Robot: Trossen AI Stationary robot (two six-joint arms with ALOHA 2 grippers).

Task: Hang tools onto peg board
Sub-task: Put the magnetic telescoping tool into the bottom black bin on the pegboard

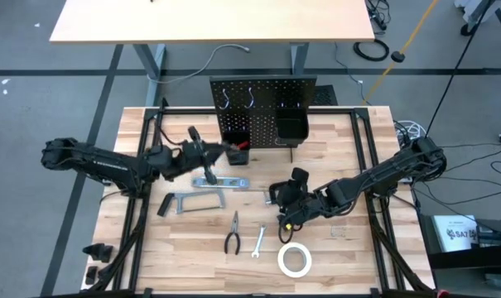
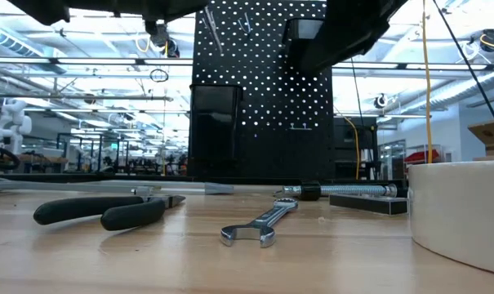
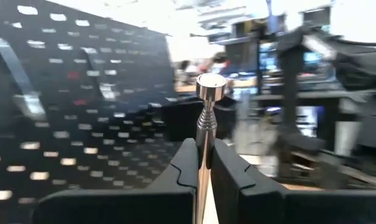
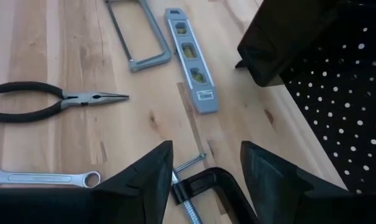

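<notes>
Tools (image 1: 233, 233) litter tan tabletop (image 1: 349, 257); peg board (image 1: 262, 108) stands behind.

open right claw (image 4: 206, 163) over black c-clamp (image 4: 203, 186)

A second tan desk (image 1: 209, 21) fills the top of the high view, on grey metal legs (image 1: 151, 62). A yellow pole (image 1: 411, 33) slants at upper right, beside a black cable coil (image 1: 372, 50) lying on the grey floor (image 1: 35, 108)
</notes>
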